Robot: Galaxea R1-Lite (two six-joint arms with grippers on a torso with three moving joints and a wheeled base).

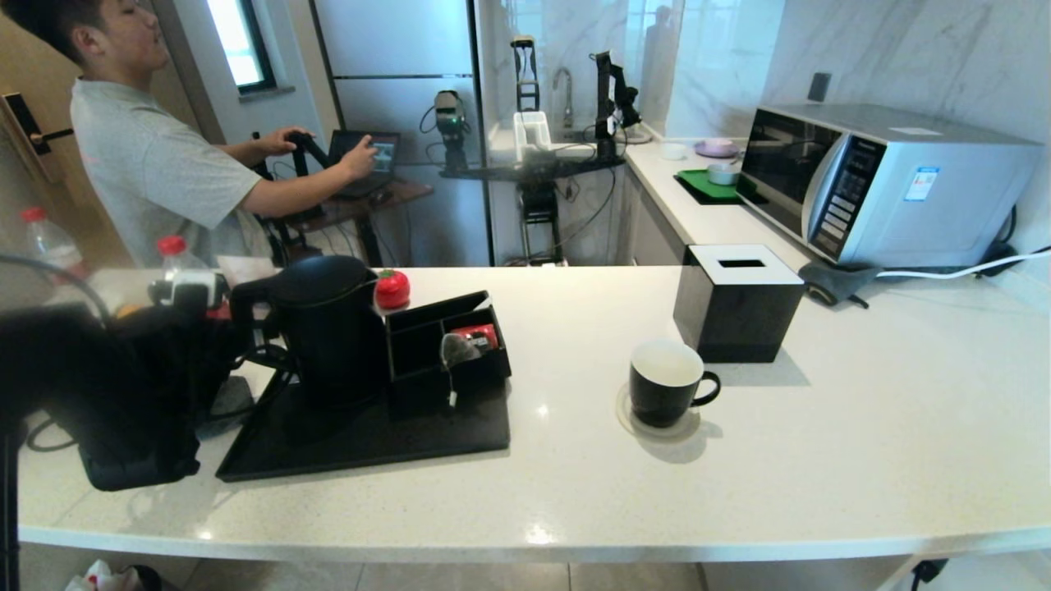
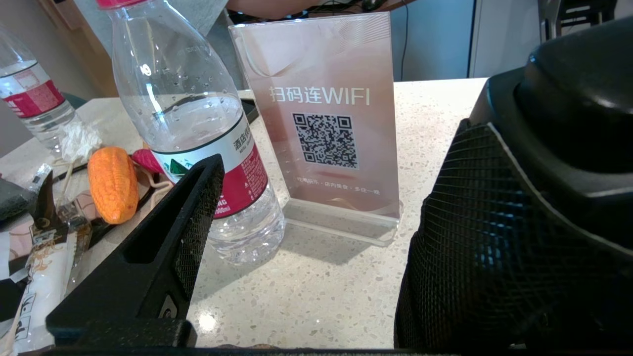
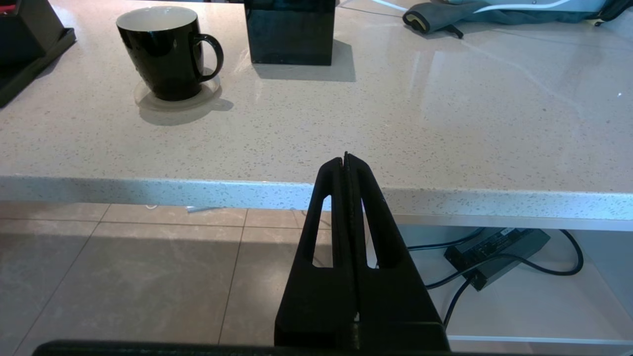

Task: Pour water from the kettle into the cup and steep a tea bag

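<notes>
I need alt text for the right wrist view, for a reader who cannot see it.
The shut right gripper hangs before the edge of a pale counter. On the counter stand a black cup on a coaster and a black tissue box.

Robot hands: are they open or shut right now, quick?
Left gripper: open, empty, beside the kettle.
Right gripper: shut, holding nothing.
</notes>
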